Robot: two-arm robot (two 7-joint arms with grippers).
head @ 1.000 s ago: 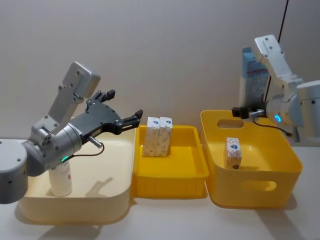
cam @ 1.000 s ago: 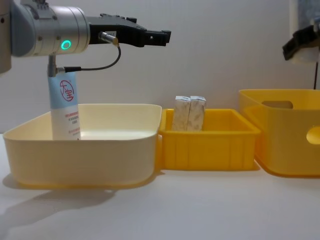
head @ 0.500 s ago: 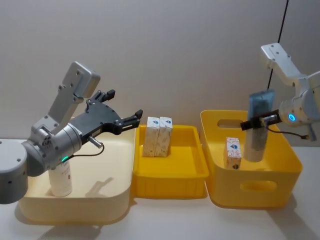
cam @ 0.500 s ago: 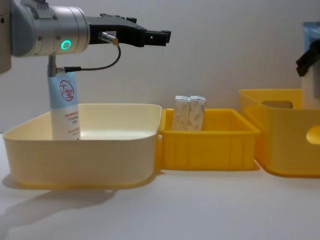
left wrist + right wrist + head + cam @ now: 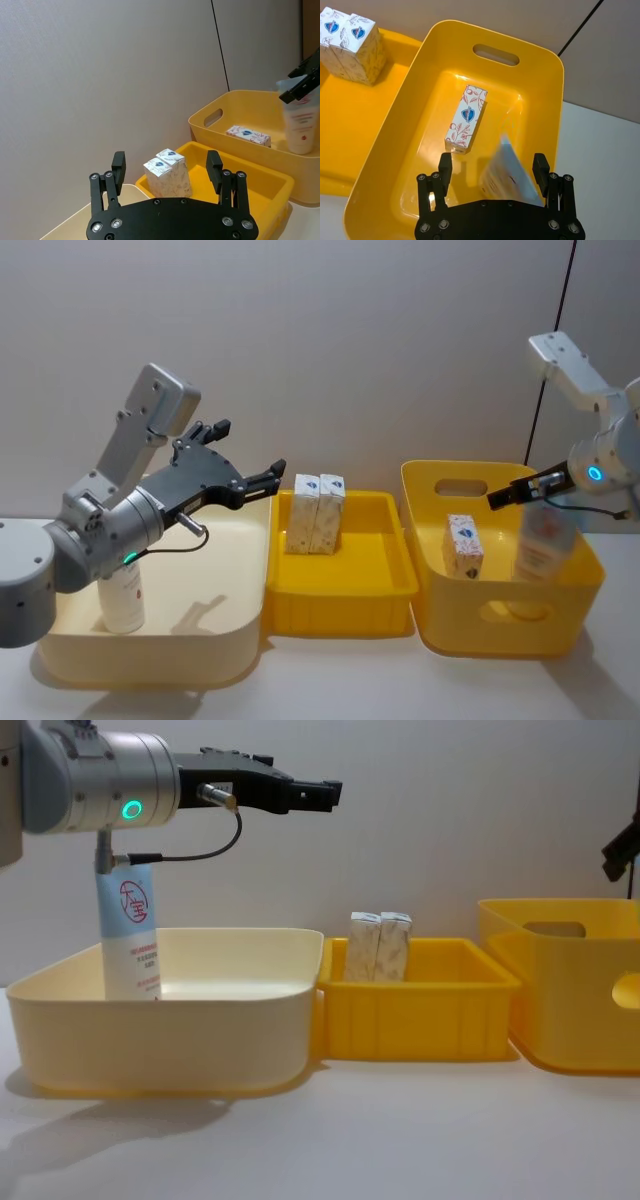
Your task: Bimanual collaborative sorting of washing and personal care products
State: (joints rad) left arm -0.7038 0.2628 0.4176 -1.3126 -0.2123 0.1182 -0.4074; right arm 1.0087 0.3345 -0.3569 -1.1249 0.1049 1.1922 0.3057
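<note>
A light-blue tube (image 5: 122, 595) (image 5: 130, 930) stands in the cream bin (image 5: 215, 640), under my left arm. My left gripper (image 5: 250, 447) (image 5: 166, 167) (image 5: 325, 792) hovers open above that bin, holding nothing. Two cream cartons (image 5: 315, 512) (image 5: 167, 172) stand side by side in the middle yellow tray (image 5: 340, 600). The deep yellow bin (image 5: 440, 620) (image 5: 547, 75) holds one carton (image 5: 464, 543) (image 5: 466, 119) lying flat and a blurred tube (image 5: 543, 540) (image 5: 301, 125) (image 5: 512, 172) near its right wall. My right gripper (image 5: 520, 492) (image 5: 492, 167) (image 5: 622, 845) is open just above this tube.
The three containers stand in a row on the pale table (image 5: 400, 1130), their walls nearly touching. A plain wall runs close behind, with a dark cable (image 5: 560, 310) down it at the right. Bare table lies in front of the bins.
My right gripper brought the tube down from high above the deep yellow bin and let it go; the tube now sits inside the bin. The left arm has not moved.
</note>
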